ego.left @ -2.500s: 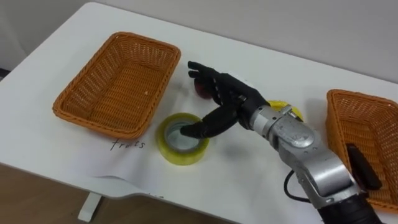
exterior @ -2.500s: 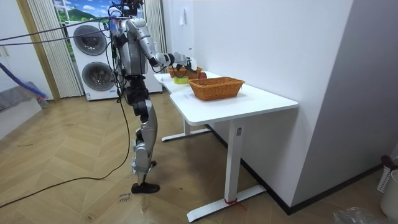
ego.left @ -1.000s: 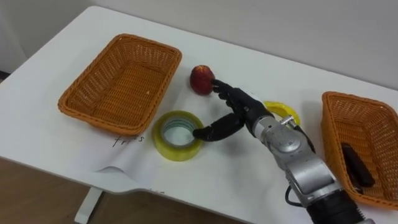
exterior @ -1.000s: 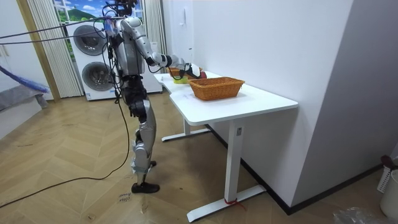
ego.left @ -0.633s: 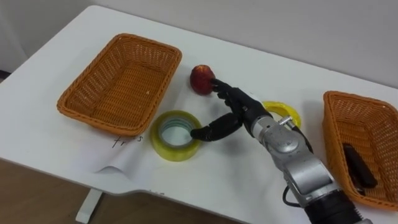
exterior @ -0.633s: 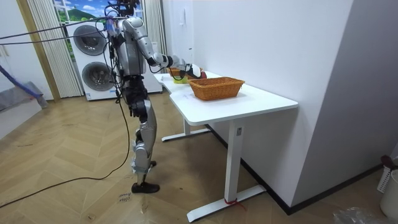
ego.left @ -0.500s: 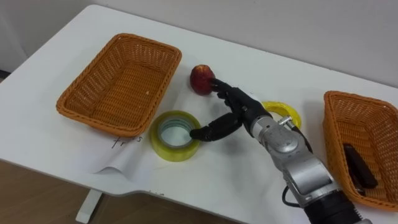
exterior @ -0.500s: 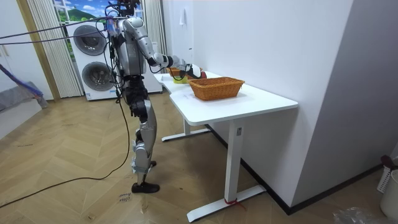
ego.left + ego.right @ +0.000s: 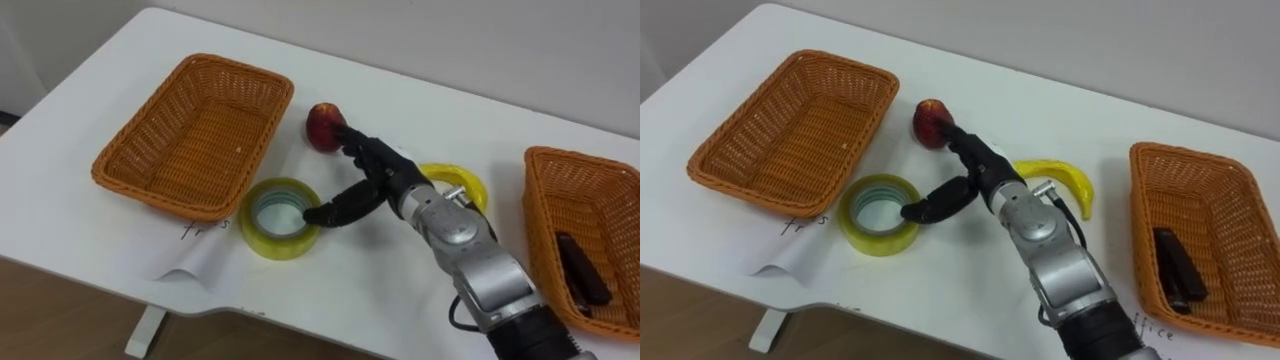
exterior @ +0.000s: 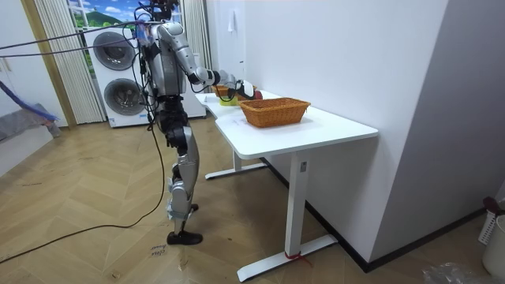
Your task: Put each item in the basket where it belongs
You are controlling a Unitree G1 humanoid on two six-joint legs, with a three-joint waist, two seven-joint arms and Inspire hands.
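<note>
White table (image 9: 430,105): right hand (image 9: 377,182), fingers spread, sits between round red apple (image 9: 322,125) and yellow tape roll (image 9: 275,218); curved yellow banana (image 9: 1065,178) behind its wrist; orange wicker baskets (image 9: 150,195) at both ends.

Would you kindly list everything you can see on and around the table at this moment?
Rectangular wicker baskets: two, orange-brown; the empty basket on the table's left, the other basket on its right.
Oblong object: one, black, in the other basket.
Round fruit: one, red, by the empty basket's far right corner.
Curved banana: one, yellow, mid-table.
Roll of tape: one, yellow, before the empty basket.
Sheets of paper: two, white, handwritten, at the front edge.
Table: one, white.
Washing machines: two, white, stacked behind the robot.
Right hand: black, open, between fruit and tape.
</note>
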